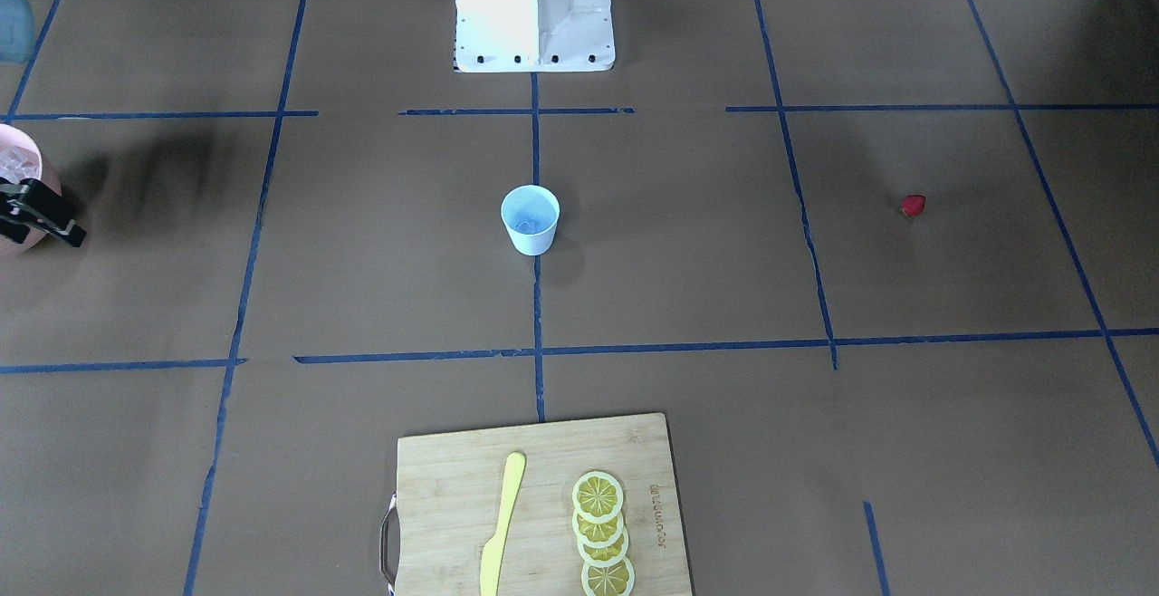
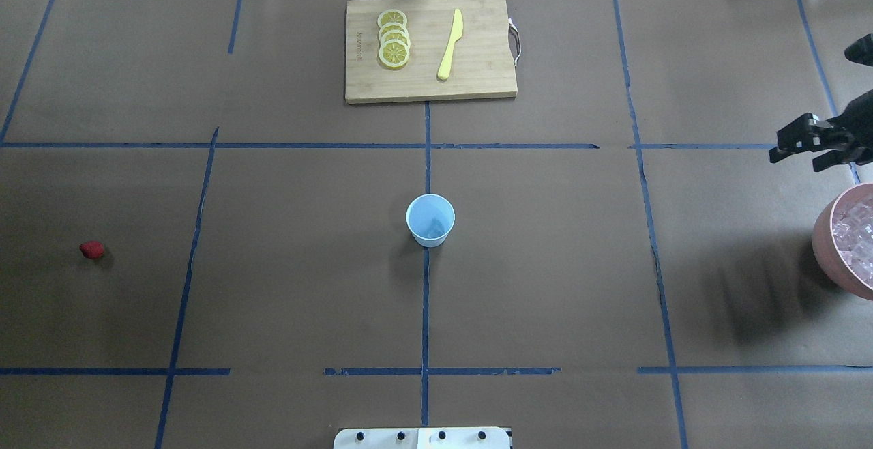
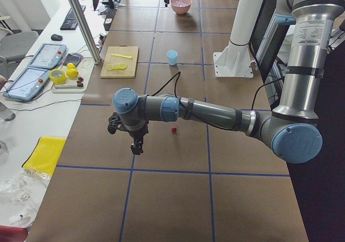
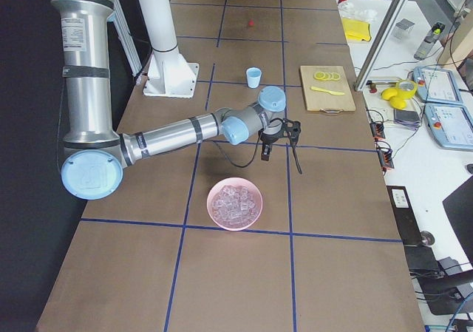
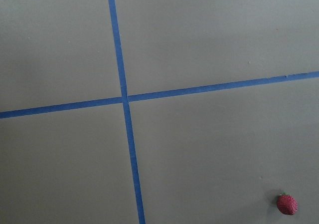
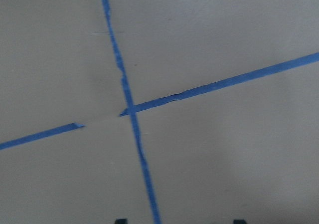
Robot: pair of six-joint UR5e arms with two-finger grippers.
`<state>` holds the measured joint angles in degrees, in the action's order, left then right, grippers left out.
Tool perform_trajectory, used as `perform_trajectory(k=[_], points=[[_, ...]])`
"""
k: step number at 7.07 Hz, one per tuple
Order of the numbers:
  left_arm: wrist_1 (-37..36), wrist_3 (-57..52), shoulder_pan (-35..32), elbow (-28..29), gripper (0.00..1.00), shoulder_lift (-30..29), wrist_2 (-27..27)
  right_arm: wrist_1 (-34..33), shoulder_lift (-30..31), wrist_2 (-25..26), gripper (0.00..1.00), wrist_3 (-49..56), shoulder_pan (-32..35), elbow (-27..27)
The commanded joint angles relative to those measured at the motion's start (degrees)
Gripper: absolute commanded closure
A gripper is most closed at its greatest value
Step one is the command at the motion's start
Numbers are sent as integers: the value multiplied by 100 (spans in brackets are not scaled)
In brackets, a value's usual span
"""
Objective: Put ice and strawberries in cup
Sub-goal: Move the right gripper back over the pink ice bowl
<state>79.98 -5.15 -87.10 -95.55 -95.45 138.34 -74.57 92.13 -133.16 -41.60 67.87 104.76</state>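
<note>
The pale blue cup [image 1: 531, 220] stands upright at the table's middle; it also shows in the overhead view [image 2: 430, 220]. I cannot tell whether anything is inside it. The red strawberry [image 2: 91, 250] lies alone far out on the robot's left; the left wrist view shows it at the lower right [image 5: 287, 204]. Ice cubes [image 4: 235, 203] fill a pink bowl [image 2: 822, 244] at the far right. My right gripper [image 2: 798, 152] is open and empty, just beyond the bowl. My left gripper [image 3: 132, 139] hovers near the strawberry [image 3: 173, 129]; I cannot tell whether it is open or shut.
A wooden cutting board [image 2: 477, 84] with lemon slices [image 2: 393, 38] and a yellow knife [image 2: 450, 44] lies at the table's far edge. The robot's white base [image 1: 534, 7] stands behind the cup. Blue tape lines cross the brown table.
</note>
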Motion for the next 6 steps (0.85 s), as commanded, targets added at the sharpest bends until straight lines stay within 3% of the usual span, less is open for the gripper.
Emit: perform_trajectory(k=[1, 3, 6], points=[[0, -3, 0, 1, 0, 0, 0, 48, 759, 97, 22, 1605, 341, 1], [0, -3, 0, 1, 0, 0, 0, 92, 1113, 718, 21, 1997, 332, 45], [0, -12, 0, 36, 0, 0, 0, 83, 1079, 818, 19, 2112, 228, -165]])
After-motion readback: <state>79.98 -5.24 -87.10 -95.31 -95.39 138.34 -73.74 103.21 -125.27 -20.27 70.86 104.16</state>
